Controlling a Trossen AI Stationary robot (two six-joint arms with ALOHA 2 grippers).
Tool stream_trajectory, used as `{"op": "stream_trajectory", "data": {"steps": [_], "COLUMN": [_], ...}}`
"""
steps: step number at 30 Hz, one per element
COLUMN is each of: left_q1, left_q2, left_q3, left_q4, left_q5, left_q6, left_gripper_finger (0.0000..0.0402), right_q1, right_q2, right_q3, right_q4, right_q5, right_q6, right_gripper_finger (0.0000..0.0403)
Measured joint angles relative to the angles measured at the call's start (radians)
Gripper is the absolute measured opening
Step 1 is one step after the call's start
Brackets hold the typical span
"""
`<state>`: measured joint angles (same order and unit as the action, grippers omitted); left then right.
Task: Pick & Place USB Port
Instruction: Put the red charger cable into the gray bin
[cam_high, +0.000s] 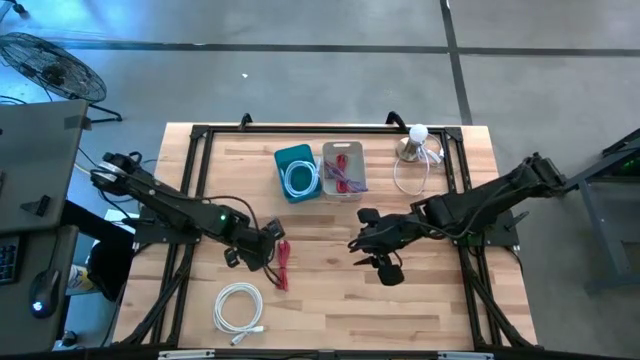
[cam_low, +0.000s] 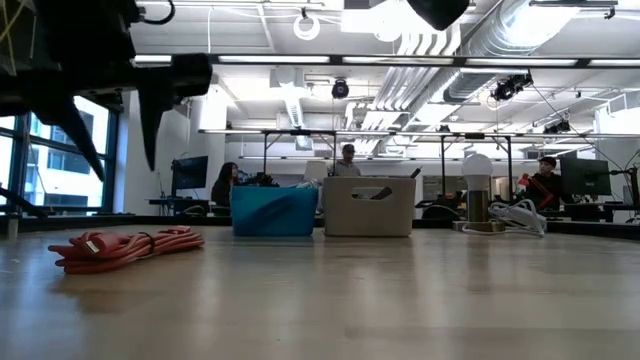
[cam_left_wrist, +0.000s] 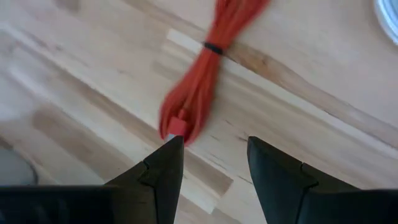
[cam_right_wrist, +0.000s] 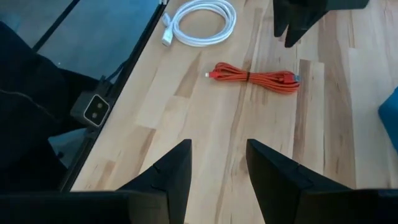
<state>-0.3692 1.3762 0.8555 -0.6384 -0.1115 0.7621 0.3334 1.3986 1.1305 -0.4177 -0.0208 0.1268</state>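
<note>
A red cable bundle (cam_high: 283, 265) tied with a black band lies flat on the wooden table; it also shows in the low view (cam_low: 125, 246) and the right wrist view (cam_right_wrist: 252, 78). My left gripper (cam_high: 277, 238) is open and hovers just above the bundle's connector end (cam_left_wrist: 177, 126), clear of it in the low view (cam_low: 115, 140). My right gripper (cam_high: 355, 242) is open and empty to the right of the bundle, above the table's middle; its fingers show in its wrist view (cam_right_wrist: 217, 152).
A white cable coil (cam_high: 238, 305) lies near the front edge. At the back stand a teal bin (cam_high: 297, 172) holding a white cable and a grey bin (cam_high: 343, 170) holding a red cable and a purple one. A small lamp with a clear cord (cam_high: 415, 148) stands at the back right.
</note>
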Motion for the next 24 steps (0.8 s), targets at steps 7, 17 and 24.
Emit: {"op": "stream_trajectory", "data": {"steps": [7,17,24], "left_q1": [0.0,-0.007,-0.014], "left_q2": [0.04,0.043,0.1], "left_q3": [0.0,0.001,0.001], "left_q4": [0.082,0.131,0.21], "left_q5": [0.038,0.096,0.137], "left_q6": [0.081,0.132,0.16], "left_gripper_finger": [0.0172,0.0172,0.0172], "right_q1": [-0.013,-0.013,-0.013], "right_q2": [0.032,0.031,0.031], "right_q3": [0.0,0.0,0.0], "right_q4": [0.044,0.073,0.072], "right_q5": [0.001,-0.012,-0.012], "right_q6": [0.005,0.004,0.004], "right_gripper_finger": [0.0145,0.0144,0.0144]}}
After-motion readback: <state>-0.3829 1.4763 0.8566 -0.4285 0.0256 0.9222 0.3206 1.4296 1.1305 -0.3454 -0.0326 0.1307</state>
